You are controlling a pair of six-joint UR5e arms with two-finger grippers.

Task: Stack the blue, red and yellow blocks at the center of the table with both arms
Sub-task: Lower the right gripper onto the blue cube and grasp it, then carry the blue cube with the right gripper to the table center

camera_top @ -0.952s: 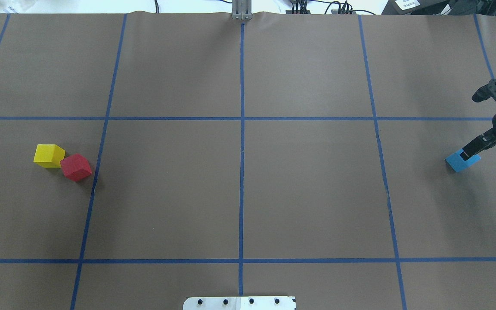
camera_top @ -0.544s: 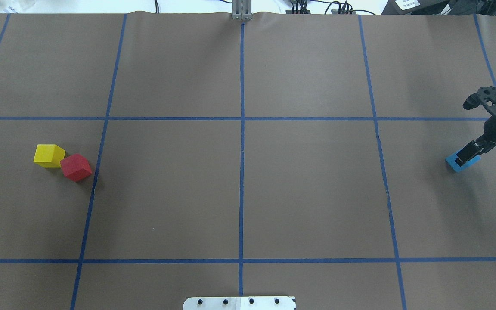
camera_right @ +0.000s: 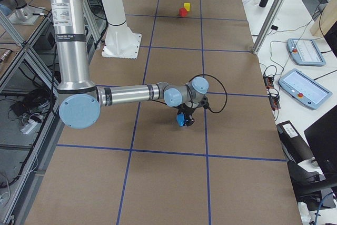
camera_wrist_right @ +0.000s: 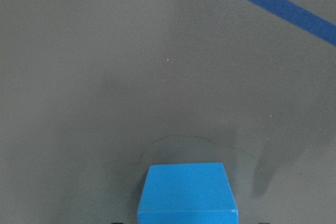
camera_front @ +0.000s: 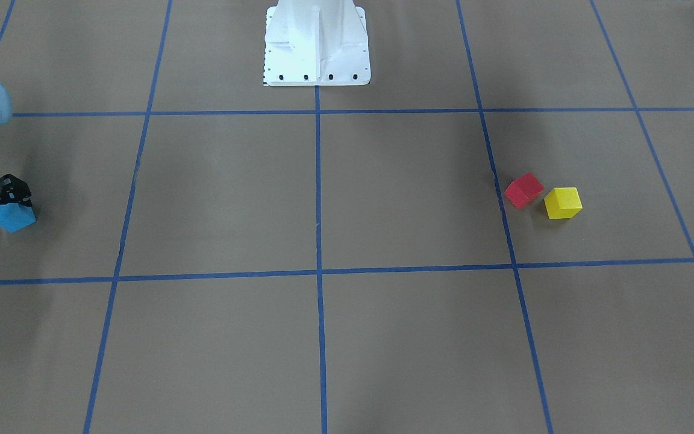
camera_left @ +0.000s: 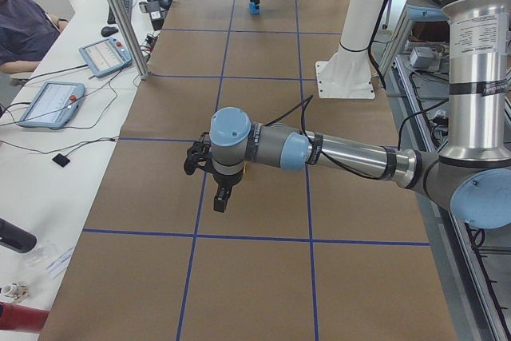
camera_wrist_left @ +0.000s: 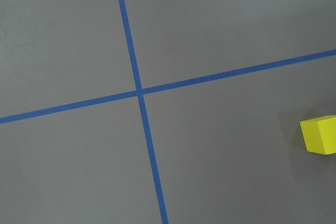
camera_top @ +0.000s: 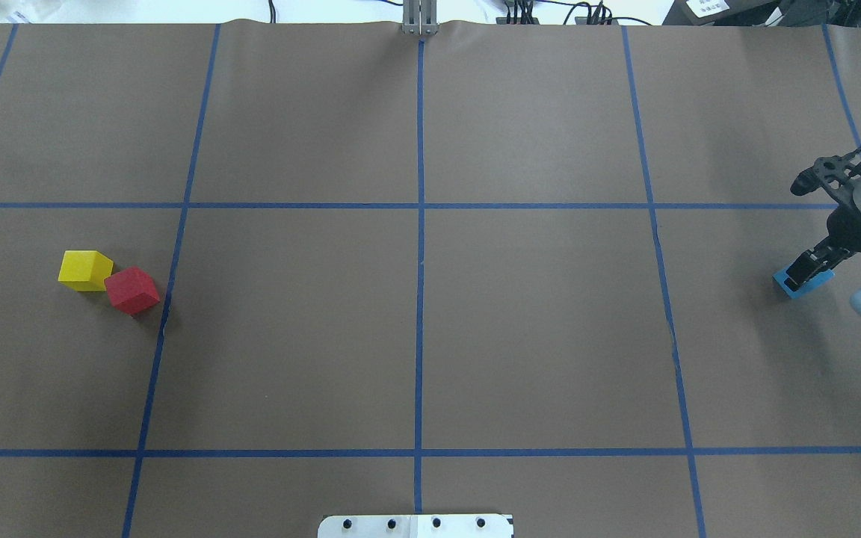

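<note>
Right gripper lower, astride blue block

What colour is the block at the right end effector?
Light blue block; clearest in right wrist view.

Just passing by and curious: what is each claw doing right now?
Left gripper: cannot tell, it shows only from the side.
Right gripper: looks open, astride the blue block, not gripping it.
</note>
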